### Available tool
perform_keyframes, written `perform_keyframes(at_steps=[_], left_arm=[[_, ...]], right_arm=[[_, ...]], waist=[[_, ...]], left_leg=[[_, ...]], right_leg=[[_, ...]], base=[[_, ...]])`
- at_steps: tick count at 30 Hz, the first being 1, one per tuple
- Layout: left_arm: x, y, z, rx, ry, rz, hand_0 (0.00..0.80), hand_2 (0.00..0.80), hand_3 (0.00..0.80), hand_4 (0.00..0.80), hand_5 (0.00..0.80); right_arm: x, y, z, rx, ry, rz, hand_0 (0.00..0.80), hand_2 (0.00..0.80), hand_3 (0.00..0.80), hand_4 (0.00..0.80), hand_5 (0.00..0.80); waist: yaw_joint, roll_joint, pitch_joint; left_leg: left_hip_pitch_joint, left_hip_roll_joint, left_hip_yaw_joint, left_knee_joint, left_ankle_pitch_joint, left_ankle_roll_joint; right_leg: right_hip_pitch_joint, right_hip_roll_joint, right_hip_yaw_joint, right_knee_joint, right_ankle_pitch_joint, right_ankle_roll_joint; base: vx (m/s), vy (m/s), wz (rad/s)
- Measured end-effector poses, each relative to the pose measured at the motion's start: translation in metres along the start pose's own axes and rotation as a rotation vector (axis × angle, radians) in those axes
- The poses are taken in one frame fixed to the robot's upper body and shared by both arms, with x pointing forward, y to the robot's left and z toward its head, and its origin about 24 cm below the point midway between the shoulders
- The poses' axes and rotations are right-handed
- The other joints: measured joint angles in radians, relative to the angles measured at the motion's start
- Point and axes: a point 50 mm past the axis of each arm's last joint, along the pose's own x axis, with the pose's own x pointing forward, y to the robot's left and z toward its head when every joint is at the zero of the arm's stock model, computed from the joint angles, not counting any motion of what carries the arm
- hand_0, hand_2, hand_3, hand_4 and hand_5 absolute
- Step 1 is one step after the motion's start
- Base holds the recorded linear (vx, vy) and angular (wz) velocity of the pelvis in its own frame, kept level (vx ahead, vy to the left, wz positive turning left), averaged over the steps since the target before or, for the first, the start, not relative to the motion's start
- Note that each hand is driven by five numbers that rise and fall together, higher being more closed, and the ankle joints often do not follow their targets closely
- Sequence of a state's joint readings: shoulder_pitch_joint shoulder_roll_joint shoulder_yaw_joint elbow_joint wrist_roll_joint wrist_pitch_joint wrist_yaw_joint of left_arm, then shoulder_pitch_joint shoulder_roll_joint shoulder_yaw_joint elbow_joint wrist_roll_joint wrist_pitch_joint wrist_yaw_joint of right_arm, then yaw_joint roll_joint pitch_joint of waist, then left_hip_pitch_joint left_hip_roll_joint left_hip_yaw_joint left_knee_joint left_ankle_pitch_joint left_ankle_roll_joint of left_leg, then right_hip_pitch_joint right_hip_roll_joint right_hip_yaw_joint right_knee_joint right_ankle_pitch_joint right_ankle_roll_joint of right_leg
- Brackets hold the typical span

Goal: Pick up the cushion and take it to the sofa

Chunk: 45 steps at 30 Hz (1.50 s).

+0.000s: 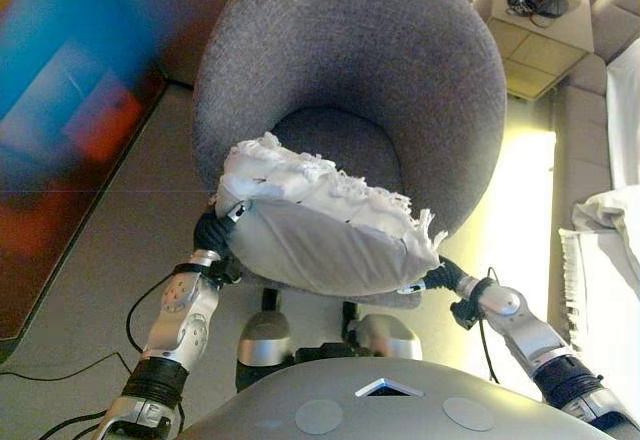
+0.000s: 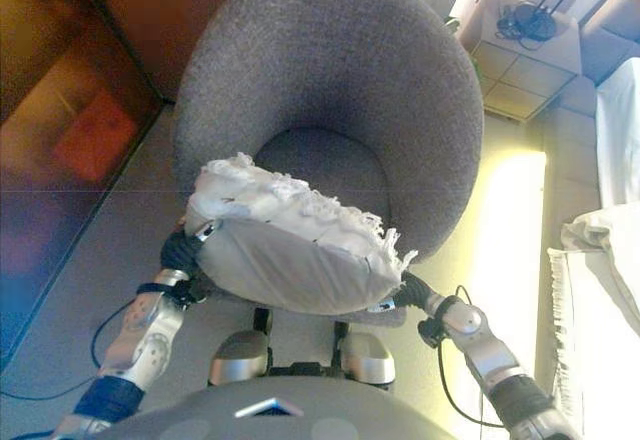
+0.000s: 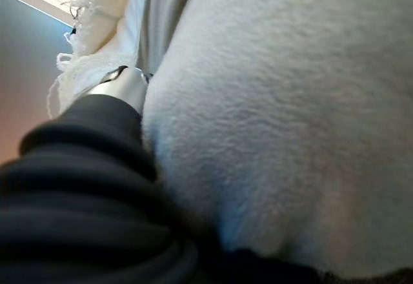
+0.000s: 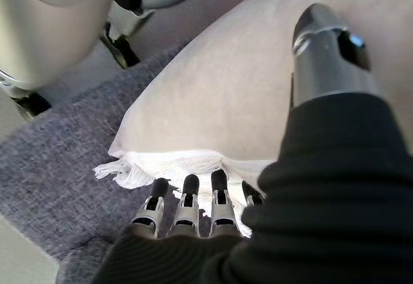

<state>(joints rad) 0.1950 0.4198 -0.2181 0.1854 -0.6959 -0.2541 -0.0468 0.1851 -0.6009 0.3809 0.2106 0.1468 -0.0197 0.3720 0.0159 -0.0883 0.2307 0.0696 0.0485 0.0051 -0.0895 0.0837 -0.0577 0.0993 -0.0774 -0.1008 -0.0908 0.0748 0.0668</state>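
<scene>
A pale grey cushion (image 1: 320, 235) with a white fringed edge is held up in front of the seat of a round grey armchair (image 1: 400, 70). My left hand (image 1: 212, 230) presses against the cushion's left end; in the left wrist view the cushion (image 3: 290, 103) fills the picture beside the hand's dark cover. At the cushion's right end sits my right hand (image 1: 445, 275). In the right wrist view its thumb (image 4: 329, 45) lies on the cushion's face (image 4: 213, 103) and its fingers (image 4: 187, 206) reach under the fringe, the hand wide open.
A glossy dark panel (image 1: 60, 140) stands along the left. At the back right is a pale side table (image 1: 540, 30) with black items on it. White fringed fabric (image 1: 605, 260) lies along the right edge.
</scene>
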Motion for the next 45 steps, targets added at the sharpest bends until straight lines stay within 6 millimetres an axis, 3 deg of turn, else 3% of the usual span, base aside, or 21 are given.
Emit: perform_keyframes(at_steps=[6,16,17,18,23,31,35,38,42,45], left_arm=[[0.0,-0.001,-0.001,-0.04,-0.005,0.012,0.8,0.8,0.8,0.8,0.8],[0.007,-0.006,0.003,-0.133,-0.058,0.065,0.8,0.8,0.8,0.8,0.8],[0.01,-0.008,0.005,-0.146,-0.068,0.069,0.8,0.8,0.8,0.8,0.8],[0.012,-0.009,0.007,-0.148,-0.076,0.069,0.8,0.8,0.8,0.8,0.8],[0.027,-0.014,0.005,-0.154,-0.069,0.082,0.8,0.8,0.8,0.8,0.8],[0.054,-0.031,-0.007,-0.16,0.007,0.113,0.8,0.8,0.8,0.8,0.8],[0.073,-0.037,0.004,-0.117,-0.015,0.111,0.8,0.8,0.8,0.8,0.8],[0.1,-0.046,0.03,-0.085,-0.075,0.096,0.8,0.8,0.8,0.8,0.8],[0.136,-0.062,0.092,-0.039,-0.233,0.066,0.8,0.8,0.8,0.8,0.8],[0.15,-0.079,0.134,-0.036,-0.353,0.032,0.8,0.8,0.8,0.8,0.8]], right_arm=[[-0.003,-0.006,0.008,-0.036,-0.052,-0.083,0.0,0.0,0.0,0.0,0.0],[0.0,-0.019,0.05,-0.055,-0.299,-0.225,0.0,0.0,0.0,0.0,0.0],[0.0,-0.021,0.054,-0.058,-0.319,-0.245,0.329,0.329,0.329,0.329,0.329],[0.001,-0.023,0.057,-0.057,-0.337,-0.272,0.781,0.781,0.781,0.781,0.781],[0.011,-0.034,0.072,-0.029,-0.386,-0.418,0.8,0.8,0.8,0.8,0.8],[0.032,-0.04,0.074,0.027,-0.346,-0.572,0.8,0.8,0.8,0.8,0.8],[0.04,-0.052,0.088,0.004,-0.349,-0.619,0.8,0.8,0.8,0.8,0.8],[0.048,-0.069,0.114,-0.025,-0.381,-0.673,0.8,0.8,0.8,0.8,0.8],[0.052,-0.098,0.177,-0.065,-0.503,-0.765,0.8,0.8,0.8,0.8,0.8],[0.046,-0.114,0.214,-0.056,-0.589,-0.825,0.8,0.8,0.8,0.8,0.8]], waist=[[-0.001,0.011,0.007],[-0.002,0.033,0.021],[-0.001,0.036,0.023],[-0.001,0.039,0.024],[-0.002,0.047,0.029],[-0.012,0.065,0.041],[-0.03,0.077,0.055],[-0.035,0.079,0.087],[-0.067,0.078,0.174],[-0.084,0.077,0.249]], left_leg=[[-0.004,0.001,-0.005,-0.001,0.001,0.0],[-0.005,-0.001,-0.006,0.002,0.002,0.0],[-0.005,-0.001,-0.006,0.002,0.003,0.0],[-0.005,-0.001,-0.007,0.002,0.003,0.0],[0.001,-0.004,-0.007,0.002,0.004,0.0],[0.0,-0.003,-0.004,0.002,0.004,-0.001],[-0.043,-0.004,-0.002,0.003,0.022,-0.002],[-0.106,-0.003,0.01,0.005,0.042,-0.001],[-0.205,-0.005,0.025,0.005,0.071,0.0],[-0.252,-0.007,0.037,0.004,0.089,0.002]], right_leg=[[-0.001,0.001,-0.003,0.0,-0.001,-0.001],[-0.002,0.0,-0.003,0.001,-0.001,0.0],[-0.002,0.0,-0.003,0.001,-0.001,0.0],[-0.001,0.0,-0.003,0.001,-0.001,0.0],[0.003,0.0,-0.003,0.001,0.001,-0.004],[-0.002,0.0,0.002,0.002,0.002,-0.003],[-0.046,0.002,0.006,0.002,0.017,-0.007],[-0.115,0.004,0.016,0.003,0.04,-0.008],[-0.223,0.003,0.037,0.003,0.08,-0.002],[-0.274,0.002,0.045,0.004,0.1,-0.004]], base=[[0.004,0.005,0.0],[0.012,0.035,0.01],[0.048,0.016,0.01],[0.042,0.012,0.0],[0.029,0.028,-0.01],[-0.045,0.02,-0.01],[-0.205,0.016,-0.02],[-0.334,0.025,-0.1],[-0.282,0.025,-0.11],[-0.179,0.028,-0.09]])
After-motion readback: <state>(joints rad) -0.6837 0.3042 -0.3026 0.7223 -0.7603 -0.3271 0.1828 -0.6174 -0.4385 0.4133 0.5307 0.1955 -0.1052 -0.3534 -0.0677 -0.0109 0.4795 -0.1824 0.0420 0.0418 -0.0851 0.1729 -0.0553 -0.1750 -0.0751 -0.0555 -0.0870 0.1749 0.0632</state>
